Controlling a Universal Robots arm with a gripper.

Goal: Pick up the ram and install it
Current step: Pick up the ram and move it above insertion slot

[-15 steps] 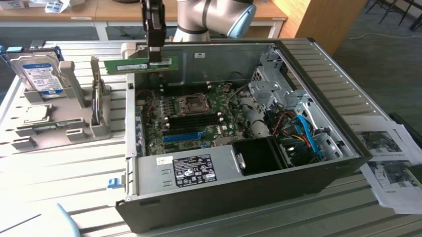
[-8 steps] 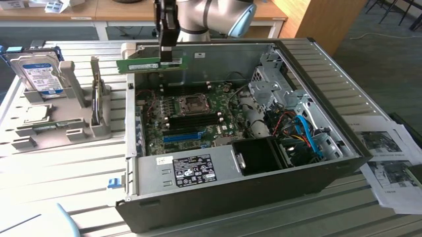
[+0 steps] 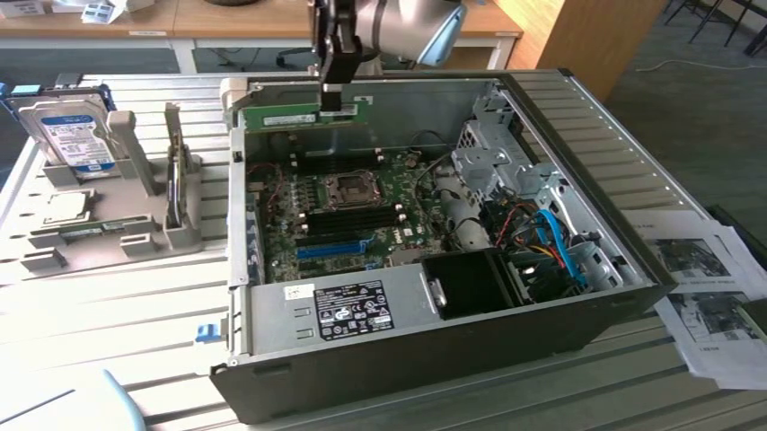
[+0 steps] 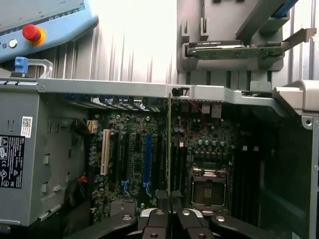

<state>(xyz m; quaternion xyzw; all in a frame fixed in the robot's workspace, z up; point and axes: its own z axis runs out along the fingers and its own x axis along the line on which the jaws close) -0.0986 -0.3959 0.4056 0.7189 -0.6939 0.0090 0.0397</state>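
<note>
Thin green ram (image 3: pixel 287 118) with white label, level and on edge, over the motherboard (image 3: pixel 348 202), in the end effector (image 3: pixel 334 103)

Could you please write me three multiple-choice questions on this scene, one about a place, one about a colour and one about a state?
1. Where is the ram?
A. In a person's palm.
B. Gripped by the hand, above the open computer case.
C. Packed in a cardboard box.

2. What colour is the round button on the control pad?
A. Red.
B. Green.
C. White.

3. How does the computer case lie?
A. Upright and closed.
B. On its side with the cover on.
C. On its side with the cover off, motherboard showing.

Answers: B, the green stick hangs from the shut hand over the case. A, the button is red against the pale pad. C, the board and cables inside are bare to view.
</note>
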